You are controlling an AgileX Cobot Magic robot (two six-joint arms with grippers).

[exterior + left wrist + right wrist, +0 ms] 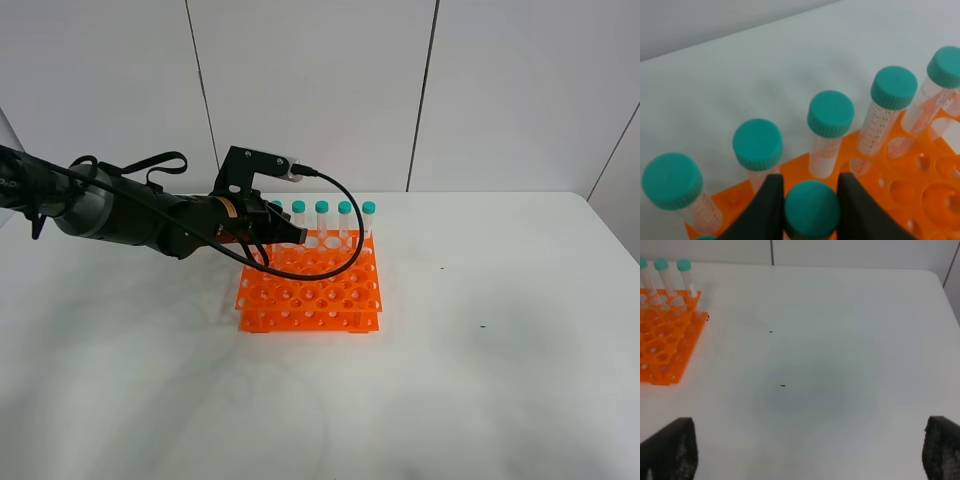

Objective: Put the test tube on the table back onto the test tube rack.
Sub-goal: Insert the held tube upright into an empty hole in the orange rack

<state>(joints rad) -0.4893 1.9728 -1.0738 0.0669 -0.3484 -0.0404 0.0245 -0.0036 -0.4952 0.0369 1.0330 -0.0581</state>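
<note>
My left gripper [287, 238] hangs over the back left part of the orange test tube rack [310, 295]. In the left wrist view its two black fingers [767, 212] press on either side of the teal cap of a test tube [811, 209], which stands upright one row in front of the rack's back row [920, 185]. Whether the tube's tip sits in a hole is hidden. Several other capped tubes [345, 218] stand in the back row. My right gripper [805, 455] is open and empty above the white table [830, 340]; it is out of the exterior view.
The rack also shows in the right wrist view [665, 340], with three tubes [684, 270] at its back. The left arm's black cable [345, 200] loops over the rack. A few small dark specks [783, 386] lie on the table.
</note>
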